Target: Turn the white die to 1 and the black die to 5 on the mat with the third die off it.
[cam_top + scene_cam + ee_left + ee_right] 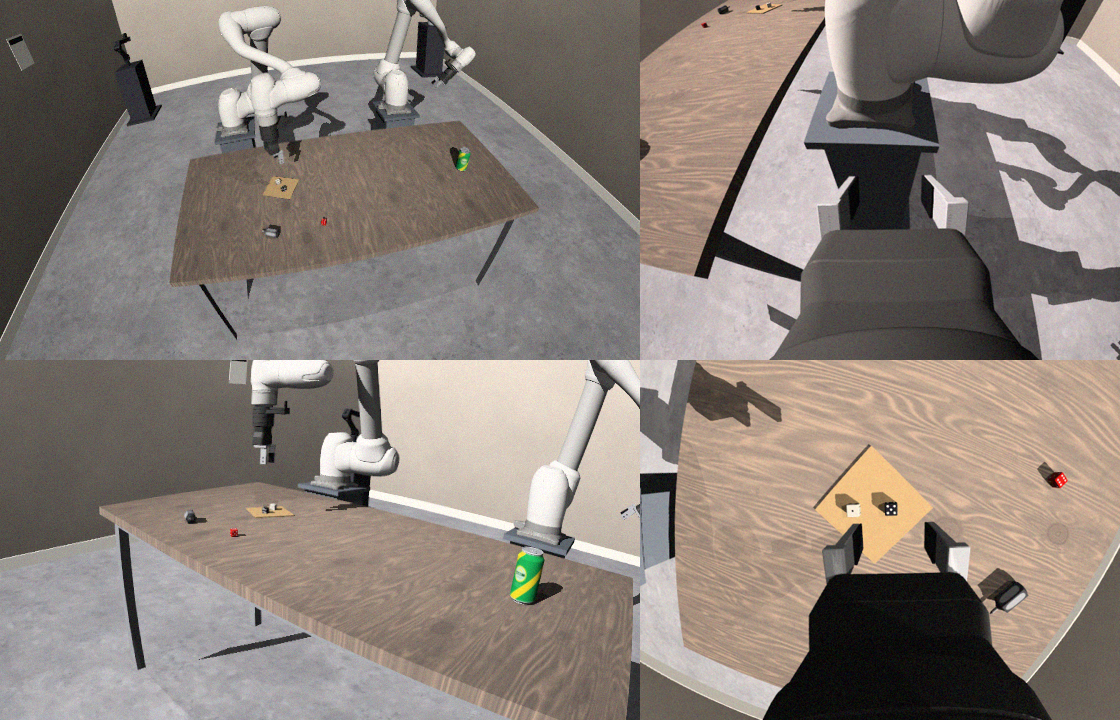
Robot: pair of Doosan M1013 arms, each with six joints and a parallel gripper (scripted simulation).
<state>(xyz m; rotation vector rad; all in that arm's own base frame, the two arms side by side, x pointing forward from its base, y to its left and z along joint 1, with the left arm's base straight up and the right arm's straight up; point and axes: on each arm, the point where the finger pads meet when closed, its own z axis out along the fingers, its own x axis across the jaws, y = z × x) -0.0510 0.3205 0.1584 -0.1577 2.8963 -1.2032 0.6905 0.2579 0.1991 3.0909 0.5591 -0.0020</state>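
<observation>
Open air separates the right gripper (278,157) (267,455) (893,536) from both dice on the mat (271,191) (280,514) (875,472); toward the table's (380,195) (350,560) (709,93) (756,608) front left corner in the top view, a dark grey object (271,231) (190,516) (723,9) (1011,596) obstructs, the green can (463,160) (527,576) near its right edge
</observation>
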